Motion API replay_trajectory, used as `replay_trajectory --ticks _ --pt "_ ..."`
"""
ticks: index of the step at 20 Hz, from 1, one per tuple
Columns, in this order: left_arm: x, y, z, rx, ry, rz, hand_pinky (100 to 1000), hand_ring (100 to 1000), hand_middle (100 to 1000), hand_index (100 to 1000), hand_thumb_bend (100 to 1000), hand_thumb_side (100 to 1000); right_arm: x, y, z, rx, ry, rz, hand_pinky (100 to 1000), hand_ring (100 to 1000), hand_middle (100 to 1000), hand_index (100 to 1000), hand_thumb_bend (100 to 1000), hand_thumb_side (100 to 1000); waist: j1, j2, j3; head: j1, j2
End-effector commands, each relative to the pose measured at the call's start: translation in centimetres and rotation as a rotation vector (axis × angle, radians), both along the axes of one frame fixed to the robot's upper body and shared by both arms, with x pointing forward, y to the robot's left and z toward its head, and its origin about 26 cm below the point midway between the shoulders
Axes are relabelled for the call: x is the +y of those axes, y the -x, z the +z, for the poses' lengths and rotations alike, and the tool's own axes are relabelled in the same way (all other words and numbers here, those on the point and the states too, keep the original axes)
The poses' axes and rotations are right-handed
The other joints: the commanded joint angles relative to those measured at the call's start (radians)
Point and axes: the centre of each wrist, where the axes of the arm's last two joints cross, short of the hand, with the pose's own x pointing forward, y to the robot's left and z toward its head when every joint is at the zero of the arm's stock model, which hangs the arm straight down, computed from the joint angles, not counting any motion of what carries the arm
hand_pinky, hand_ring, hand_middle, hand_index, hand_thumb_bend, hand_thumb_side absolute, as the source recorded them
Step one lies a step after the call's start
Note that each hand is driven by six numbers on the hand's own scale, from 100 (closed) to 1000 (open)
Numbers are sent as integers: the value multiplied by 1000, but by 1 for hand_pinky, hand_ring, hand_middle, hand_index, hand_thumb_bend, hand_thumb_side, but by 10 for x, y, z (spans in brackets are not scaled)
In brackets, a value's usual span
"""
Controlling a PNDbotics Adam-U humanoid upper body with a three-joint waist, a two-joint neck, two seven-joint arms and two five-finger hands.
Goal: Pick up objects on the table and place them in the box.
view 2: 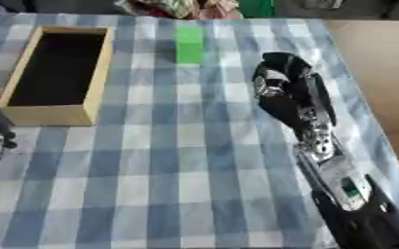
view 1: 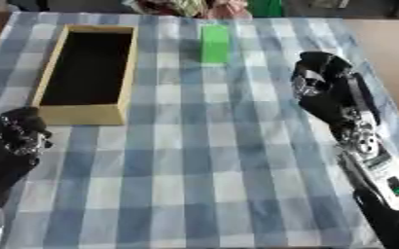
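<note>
On the checked cloth, left eye view:
Table: blue-and-white checked cloth (view 1: 194,160) over the whole work surface.
Box: long wooden box (view 1: 122,73) at the left, open top, dark inside, nothing visible in it.
Green block: green block (view 1: 215,44) stands near the far edge, just right of the box and apart from it.
Right hand: right hand (view 1: 322,85) is above the cloth on the right, fingers curled downward, holding nothing; it is nearer than the green block and to its right, not touching it.
Left hand: left hand (view 1: 15,133) at the lower left, just below the box's near corner, fingers bent inward, nothing in them.

Right eye view:
Same layout: box, block and right hand apart from one another.
Left hand: only a dark part shows at the left edge.
</note>
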Motion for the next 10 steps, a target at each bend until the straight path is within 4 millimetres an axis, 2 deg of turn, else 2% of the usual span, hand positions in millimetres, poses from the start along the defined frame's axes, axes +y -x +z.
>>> replay_trajectory --ticks 1,9,10 --pt "2 0 7 -24 -5 1 540 557 507 724 108 152 -4 -1 20 -47 83 21 665 826 634 737 100 100 -2 -14 0 1 3" --pt "4 1 3 -13 -10 6 541 557 507 724 109 151 -13 -2 84 -113 433 87 703 881 723 862 100 100 -14 -22 2 6 -1" --pt "4 1 3 -11 -12 5 541 557 507 724 109 151 -14 -1 91 -117 459 102 738 931 795 938 183 100 -17 -24 5 3 0"
